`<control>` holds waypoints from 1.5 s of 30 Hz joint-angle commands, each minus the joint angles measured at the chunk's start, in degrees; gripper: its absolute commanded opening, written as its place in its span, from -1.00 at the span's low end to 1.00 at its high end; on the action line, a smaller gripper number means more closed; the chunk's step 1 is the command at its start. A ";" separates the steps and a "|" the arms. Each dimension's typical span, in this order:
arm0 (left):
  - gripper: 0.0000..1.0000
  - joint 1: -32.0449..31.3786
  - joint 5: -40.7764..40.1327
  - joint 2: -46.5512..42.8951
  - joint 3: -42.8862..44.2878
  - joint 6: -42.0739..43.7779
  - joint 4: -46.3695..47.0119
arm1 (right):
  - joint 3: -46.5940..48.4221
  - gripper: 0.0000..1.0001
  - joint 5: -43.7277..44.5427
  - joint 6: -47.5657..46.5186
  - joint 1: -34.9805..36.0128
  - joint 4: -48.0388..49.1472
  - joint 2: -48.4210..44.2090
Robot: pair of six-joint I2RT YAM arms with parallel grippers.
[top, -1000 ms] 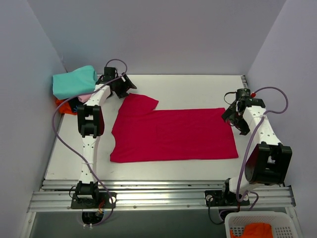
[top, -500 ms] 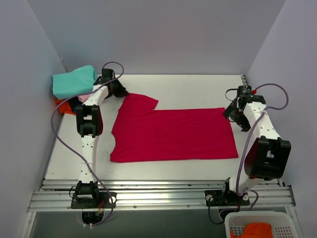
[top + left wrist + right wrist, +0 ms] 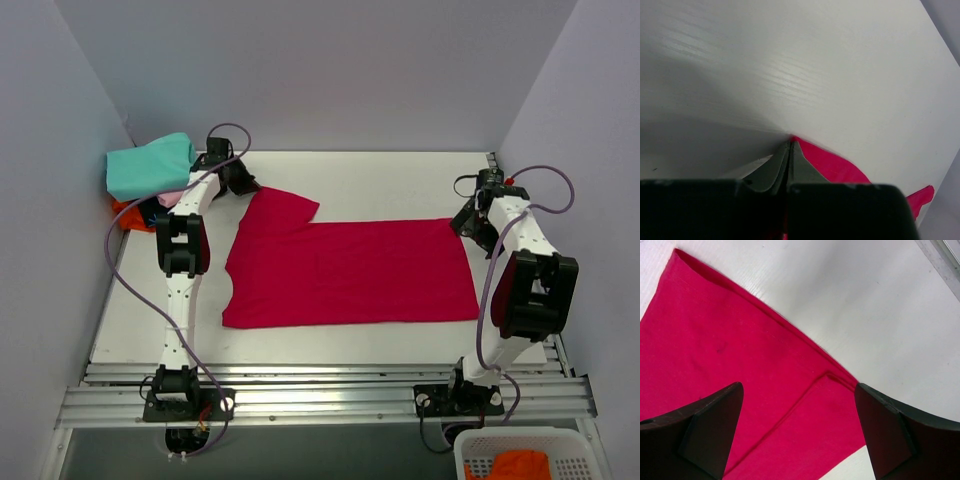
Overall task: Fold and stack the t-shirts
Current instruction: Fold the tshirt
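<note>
So the crimson shirt point(image 3: 350, 270) is lying flat in the middle of the table point(image 3: 400, 175). Its long axis runs left to right, with the sleeve end on the left, one sleeve poking toward the far left, and the hemmed end on the right. The left gripper point(image 3: 238, 178) is right at that far-left sleeve tip. From its wrist camera the jaws are pressed flat together with a sliver of red showing in the seam between them, so I'd say it has the sleeve edge pinched, though only by a tiny bit of cloth. The right gripper point(image 3: 799, 390) is the opposite story: spread wide, nothing in it, hovering over the shirt's far right corner, with the hem corner sitting by the right-hand finger. That's the relation that matters imo: the corner lies off to one side, not straight under the open jaws, so the right arm needs to reach a bit rather than just drop and close. Can't tell how high above the cloth it is though. Both grippers are on the far edge, one per end, so my guess is a fold of the far edge toward the near one. The teal shirt point(image 3: 150, 165) sits folded in the far left corner, just beside the left arm, on top of other folded ones.
</note>
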 commanded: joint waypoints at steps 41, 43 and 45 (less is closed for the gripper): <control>-0.95 0.45 2.56 -12.47 -10.38 1.61 -0.03 | 13.73 0.39 -5.68 2.70 3.43 18.44 27.12; -0.95 0.36 2.48 -12.64 -10.55 1.61 -0.03 | 13.81 0.30 -5.86 2.61 4.48 18.44 27.82; -0.95 0.45 2.48 -12.99 -11.25 1.61 0.15 | 13.73 0.12 -6.12 2.70 4.93 18.61 28.34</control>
